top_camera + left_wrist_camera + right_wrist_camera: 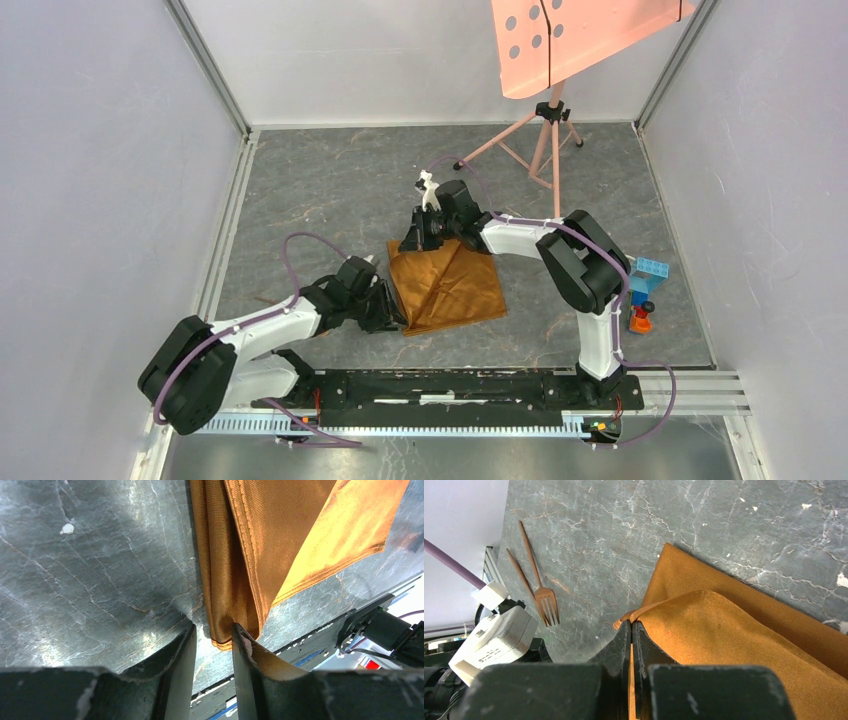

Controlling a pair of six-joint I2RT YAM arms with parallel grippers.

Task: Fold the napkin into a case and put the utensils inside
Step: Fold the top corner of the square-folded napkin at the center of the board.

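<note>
Right end effector (631,627) on napkin (734,630) corner

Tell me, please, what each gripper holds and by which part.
The right gripper pinches the napkin at its far folded corner. The left gripper holds nothing; its open jaws flank the near corner.

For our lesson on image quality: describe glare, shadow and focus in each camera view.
Top external: even light, with soft shadows under the left arm. Left wrist: strong white glare on the table, sheen on the napkin, left end effector's fingers dark. Right wrist: fork sharp, right end effector's fingers slightly soft.
</note>
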